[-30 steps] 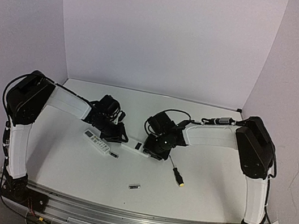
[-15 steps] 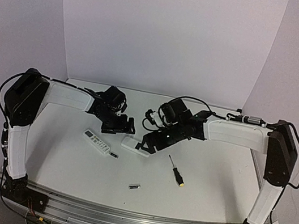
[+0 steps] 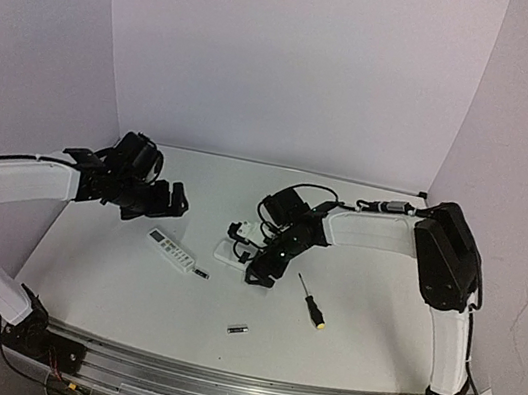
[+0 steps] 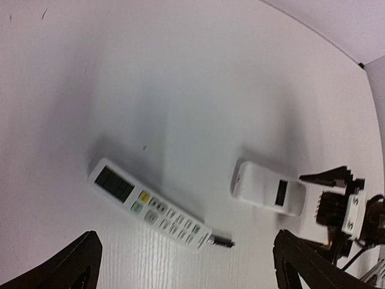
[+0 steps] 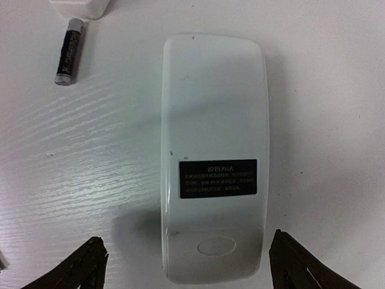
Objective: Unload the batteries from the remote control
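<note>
Batteries: two are out, as far as I can count. The first battery (image 5: 67,50) lies on the table (image 3: 377,308) just beside the end of the keypad remote (image 4: 150,205), which sits face-up, so I cannot see its compartment. The second battery (image 3: 238,329) lies alone nearer the arm bases, well apart from both remotes. The other remote (image 5: 213,156) is face-down, back panel up, with a dark label (image 5: 218,179) across the middle and an oval thumb dimple (image 5: 218,245) near the end closest to my right wrist camera. Its back looks closed and flush, and I see no open bay and no cells showing. My read is that the task is partly done, with this second remote probably unopened, though I cannot tell whether it holds any cells. The right gripper (image 5: 187,259) hangs over that near end, jaws spread wide to either side of the casing and gripping nothing. The left gripper (image 4: 185,253) is off to the left, above and clear of the keypad remote, jaws likewise wide and empty. The screwdriver (image 3: 310,302) lies on the table to the right of the face-down remote, untouched.
</note>
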Tool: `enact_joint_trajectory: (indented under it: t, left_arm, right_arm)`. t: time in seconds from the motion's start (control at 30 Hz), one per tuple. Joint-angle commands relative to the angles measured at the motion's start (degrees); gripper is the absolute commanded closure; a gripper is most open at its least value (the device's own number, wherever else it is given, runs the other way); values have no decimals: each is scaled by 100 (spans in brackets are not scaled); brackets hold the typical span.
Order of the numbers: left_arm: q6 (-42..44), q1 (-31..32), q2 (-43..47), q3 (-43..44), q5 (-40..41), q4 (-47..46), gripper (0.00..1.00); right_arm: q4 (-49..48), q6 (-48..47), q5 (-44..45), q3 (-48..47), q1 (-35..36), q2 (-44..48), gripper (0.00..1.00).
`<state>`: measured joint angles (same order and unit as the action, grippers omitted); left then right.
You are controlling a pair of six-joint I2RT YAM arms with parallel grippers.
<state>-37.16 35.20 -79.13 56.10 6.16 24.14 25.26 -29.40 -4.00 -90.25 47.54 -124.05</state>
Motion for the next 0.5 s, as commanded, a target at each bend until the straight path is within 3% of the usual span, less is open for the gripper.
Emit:
enact_joint_trajectory:
  t: [0.0,0.13,0.2,0.37,0.47]
  left_arm:
    - [-499,-4,843,-937,62,59,0]
    - [-632,1,1439,-1394,-68,-19,0]
    - [-607,-4,1657,-1552,-181,-147,0]
    - [-307,-4,2071,-1670,-386,-543,0]
    - [33,-4,2197,-1653,-579,-870,0]
  right_arm:
    - [58,-304,47,-353,-98,-314,11]
    - [59,-289,-104,-352,-146,-488,15]
    - [69,-210,-252,-309,-153,-549,21]
    - [90,379,-505,-183,-156,-417,59]
    - [90,1152,-635,-158,-152,-199,72]
